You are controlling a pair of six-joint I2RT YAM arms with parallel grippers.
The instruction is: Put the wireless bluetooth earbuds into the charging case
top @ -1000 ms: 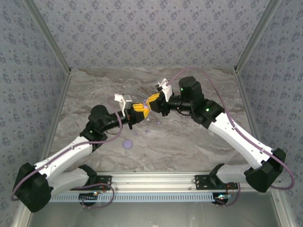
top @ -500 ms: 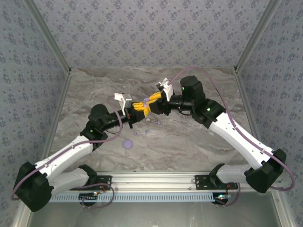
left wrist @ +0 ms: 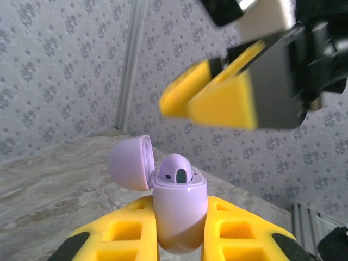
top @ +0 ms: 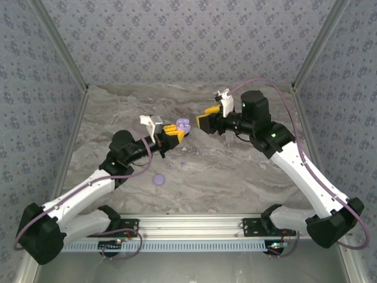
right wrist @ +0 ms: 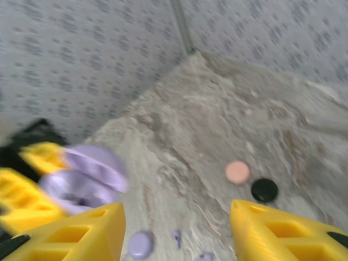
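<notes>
The right pincer (top: pixel 207 121) backs off, jaws apart, while the left pincer (top: pixel 174 133) clamps the seemingly light, slippery charging case (left wrist: pixel 178 215) by its base.

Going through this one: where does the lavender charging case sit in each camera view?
Top external: lavender charging case just left of centre, lid open, above the table.
Left wrist: bottom centre, upright, lid flipped to the left.
Right wrist: blurred, at the left edge.
Shared landmark: the yellow fingers of the left gripper, whose jaws are shut on the case; they also appear at far left in the right wrist view.
</notes>
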